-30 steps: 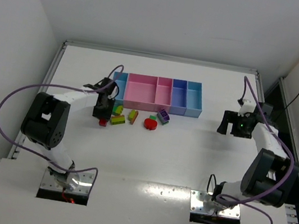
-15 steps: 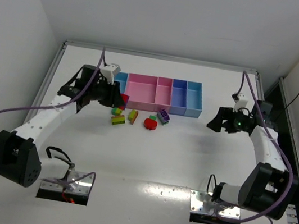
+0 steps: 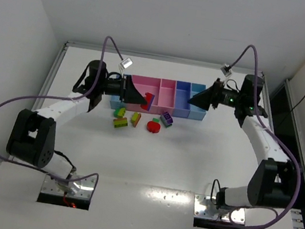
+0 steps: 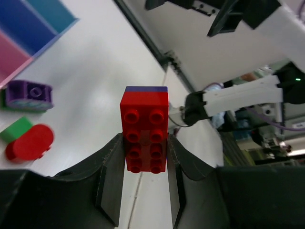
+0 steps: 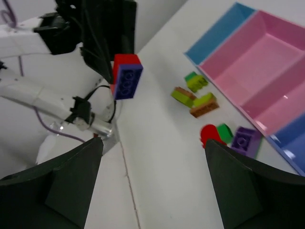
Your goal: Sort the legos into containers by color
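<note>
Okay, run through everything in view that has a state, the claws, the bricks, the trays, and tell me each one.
Left claw: shut on the red brick.
Red brick: held in the air, purple piece stuck to one face.
Right claw: open, holding nothing.
Wide pink tray: empty where visible.
Loose bricks: lying unsorted in front of that tray.

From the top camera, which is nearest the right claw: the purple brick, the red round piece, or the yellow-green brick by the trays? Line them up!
1. The purple brick, at the pile's right end, closest to the right gripper.
2. The red round piece, farther left.
3. The yellow-green brick, at the pile's far left.
</note>
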Action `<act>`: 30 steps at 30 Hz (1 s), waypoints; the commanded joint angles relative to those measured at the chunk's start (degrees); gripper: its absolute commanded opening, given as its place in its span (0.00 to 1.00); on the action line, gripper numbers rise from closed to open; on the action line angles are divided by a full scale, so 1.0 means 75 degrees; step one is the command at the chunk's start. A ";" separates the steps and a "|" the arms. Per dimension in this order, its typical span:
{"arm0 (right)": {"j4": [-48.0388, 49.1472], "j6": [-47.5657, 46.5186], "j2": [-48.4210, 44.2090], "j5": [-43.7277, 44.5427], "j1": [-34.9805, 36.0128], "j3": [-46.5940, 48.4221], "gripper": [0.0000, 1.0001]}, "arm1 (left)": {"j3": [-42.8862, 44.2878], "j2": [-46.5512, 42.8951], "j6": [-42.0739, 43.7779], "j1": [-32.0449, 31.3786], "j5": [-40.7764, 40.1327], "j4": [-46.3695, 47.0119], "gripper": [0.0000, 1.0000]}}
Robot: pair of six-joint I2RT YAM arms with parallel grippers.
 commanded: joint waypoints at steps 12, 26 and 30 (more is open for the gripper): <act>0.3811 0.2883 0.0934 -0.0582 0.1678 0.0457 0.90 | 0.0481 0.0948 -0.2676 -0.0397 0.1192 0.3598 0.00; 0.3870 0.3046 0.2048 -0.0722 0.2710 0.1431 0.88 | 0.0704 0.1428 -0.2606 -0.0608 0.1192 0.3750 0.00; 0.3800 0.3046 0.2188 -0.0723 0.2863 0.1431 0.85 | 0.0845 0.1499 -0.2606 -0.0608 0.1192 0.3820 0.00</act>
